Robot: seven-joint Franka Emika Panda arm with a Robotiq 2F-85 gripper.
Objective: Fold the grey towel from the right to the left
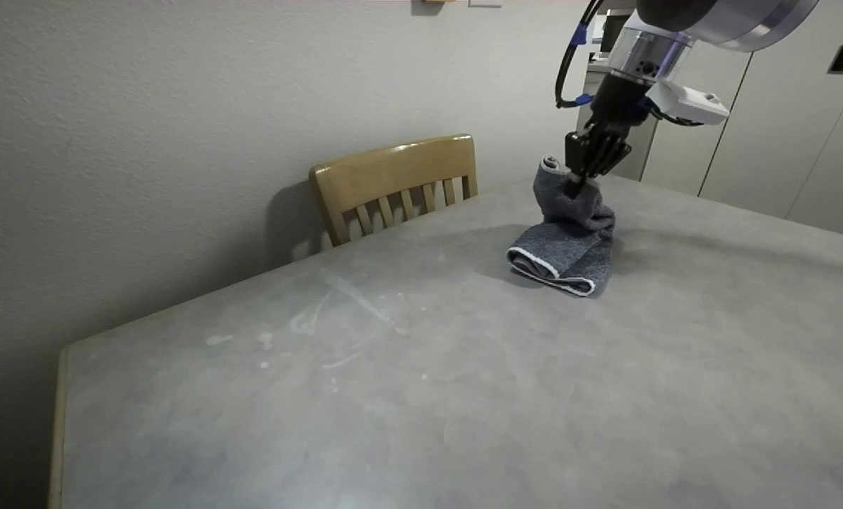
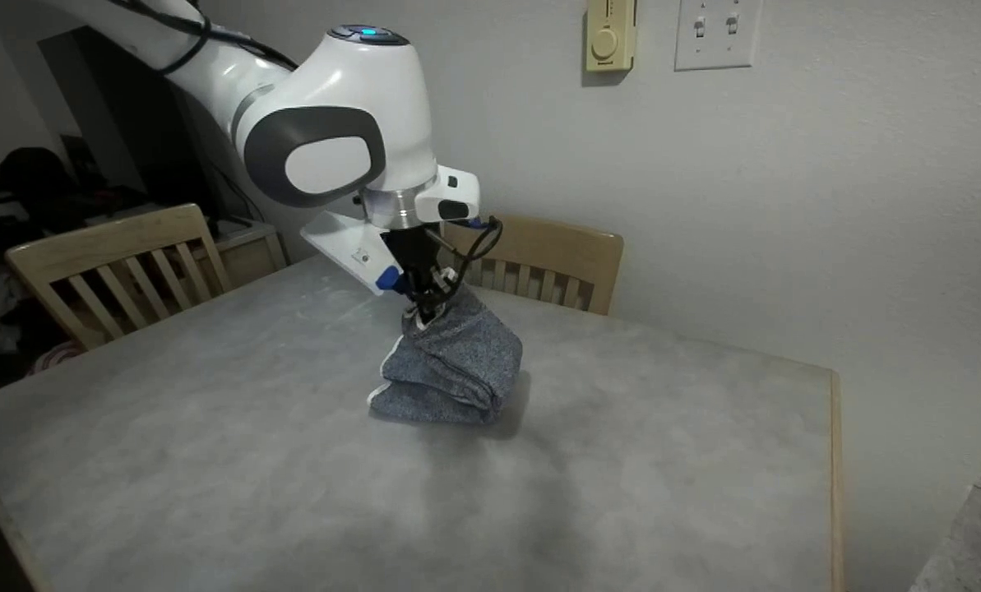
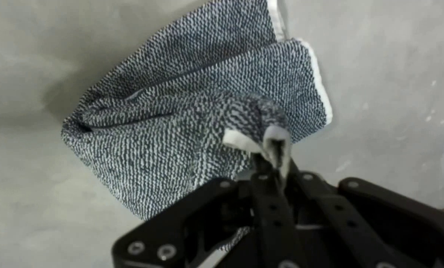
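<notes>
Pincer (image 3: 275, 167) clamped on the grey towel (image 3: 143, 160), layers doubled on the tabletop (image 1: 364, 403); laying down the raised part, I'd say, remains!

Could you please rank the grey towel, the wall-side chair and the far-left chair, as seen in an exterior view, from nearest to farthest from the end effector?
1. Grey towel: pinched in the end effector.
2. Wall-side chair: behind the end effector, towards picture right.
3. Far-left chair: off at picture left.
</notes>
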